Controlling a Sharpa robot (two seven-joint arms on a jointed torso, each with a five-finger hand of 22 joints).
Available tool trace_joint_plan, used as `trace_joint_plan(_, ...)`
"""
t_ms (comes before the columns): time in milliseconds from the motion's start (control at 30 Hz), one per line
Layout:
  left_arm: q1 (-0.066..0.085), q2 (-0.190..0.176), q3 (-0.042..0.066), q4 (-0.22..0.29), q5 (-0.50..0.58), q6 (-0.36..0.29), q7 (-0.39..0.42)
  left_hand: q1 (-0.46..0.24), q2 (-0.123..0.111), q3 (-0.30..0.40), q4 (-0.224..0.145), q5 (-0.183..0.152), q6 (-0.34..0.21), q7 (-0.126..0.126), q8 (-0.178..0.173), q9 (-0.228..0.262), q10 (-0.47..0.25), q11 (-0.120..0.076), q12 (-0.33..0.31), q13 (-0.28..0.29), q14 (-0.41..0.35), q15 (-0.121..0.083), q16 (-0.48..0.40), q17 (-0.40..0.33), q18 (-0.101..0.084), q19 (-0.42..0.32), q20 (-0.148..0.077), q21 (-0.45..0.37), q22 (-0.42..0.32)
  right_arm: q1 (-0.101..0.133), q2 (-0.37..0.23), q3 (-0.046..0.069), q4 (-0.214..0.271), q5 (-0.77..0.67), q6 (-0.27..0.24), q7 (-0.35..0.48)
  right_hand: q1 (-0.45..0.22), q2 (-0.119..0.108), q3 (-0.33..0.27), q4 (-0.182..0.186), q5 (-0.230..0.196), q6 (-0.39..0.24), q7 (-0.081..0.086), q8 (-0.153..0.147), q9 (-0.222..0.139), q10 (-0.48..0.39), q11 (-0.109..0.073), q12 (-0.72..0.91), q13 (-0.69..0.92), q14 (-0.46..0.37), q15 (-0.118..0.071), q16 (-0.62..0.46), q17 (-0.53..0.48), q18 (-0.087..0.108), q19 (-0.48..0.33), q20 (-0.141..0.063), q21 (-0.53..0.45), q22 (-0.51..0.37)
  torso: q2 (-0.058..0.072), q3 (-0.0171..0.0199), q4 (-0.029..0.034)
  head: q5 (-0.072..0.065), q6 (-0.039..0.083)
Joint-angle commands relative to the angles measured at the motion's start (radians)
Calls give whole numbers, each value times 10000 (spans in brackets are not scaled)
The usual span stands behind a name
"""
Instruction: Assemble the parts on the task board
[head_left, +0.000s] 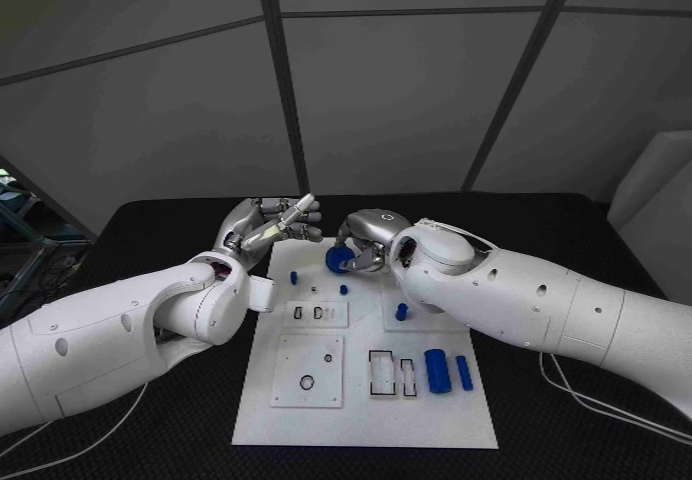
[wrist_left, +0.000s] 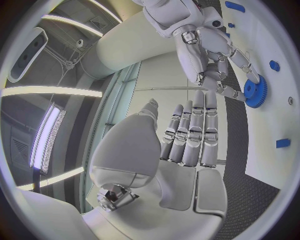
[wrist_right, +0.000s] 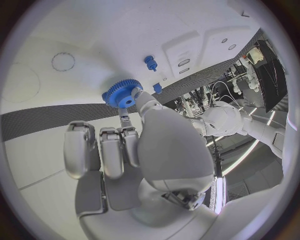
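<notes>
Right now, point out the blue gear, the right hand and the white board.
blue gear (wrist_right: 122, 93), right wrist view, toothed face near its hub.
right hand (wrist_left: 209, 50), left wrist view, back of the hand.
white board (head_left: 361, 415), head view, bare near part.

We are looking at a black counter (head_left: 577, 225) with a dark cloth-like surface, stretching across the head view. Grey wall panels (head_left: 389, 90) with dark seams are standing behind it. Thin white cables (head_left: 606, 410) are trailing over the counter near its right side, and another cable (head_left: 87, 430) is lying at its left.
</notes>
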Motion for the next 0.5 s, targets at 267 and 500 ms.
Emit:
trace_joint_plan(267, 23, 23, 11, -42, -46, 84, 65, -32, 31, -35, -3, -36, 42, 32, -45, -6, 36, 61, -40, -5, -69, 10, -61, 9, -137, -29, 36, 37, 11, 22, 235, -26, -190, 24, 286, 36, -120, 35, 116, 13, -37, 643, -310, -74, 56, 374, 6, -36, 1692, 1012, -42, 33, 2503, -189, 26, 1, 49, 636, -13, 4, -4, 48, -18)
trace_joint_plan(500, 26, 28, 11, -50, -46, 86, 65, -32, 31, -35, -3, -36, 42, 32, -45, -6, 36, 61, -40, -5, -69, 10, -61, 9, -137, -29, 36, 37, 11, 21, 344, -42, -321, -14, 438, -86, -398, -177, 82, 74, -95, 161, -96, -490, -40, 326, 184, -94, 1642, 1018, 96, 44, 2531, -192, 21, 101, 45, 633, -9, 10, -8, 64, -29)
